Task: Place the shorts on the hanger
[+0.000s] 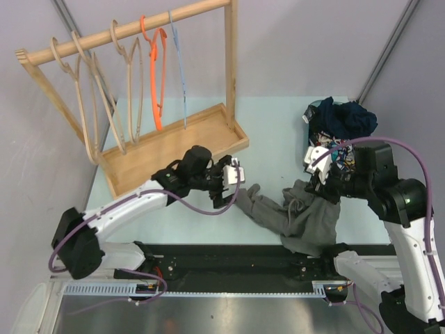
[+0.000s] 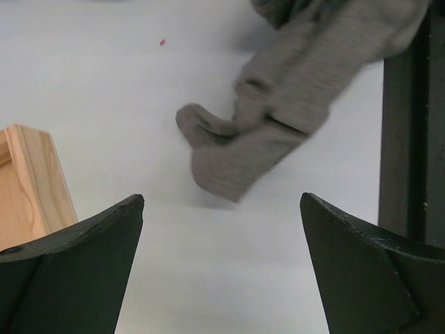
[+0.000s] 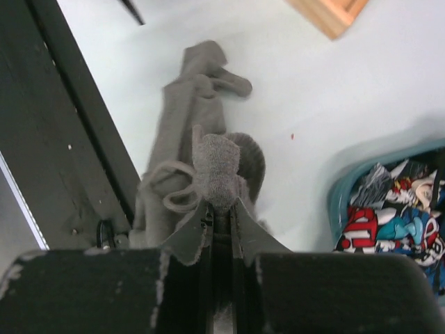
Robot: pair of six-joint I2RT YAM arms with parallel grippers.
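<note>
Shorts (image 1: 302,216) are lying crumpled near the table's (image 1: 278,125) front edge. They're looking soft, light and floppy, so I'm thinking grab the waistband. The skinny blue wire hanger (image 1: 179,69) is hanging on the wooden rack (image 1: 125,31), the left gripper (image 1: 235,184) is gaping wide beside a leg, and the right gripper (image 1: 320,179) is pinching a grey fold.
</note>
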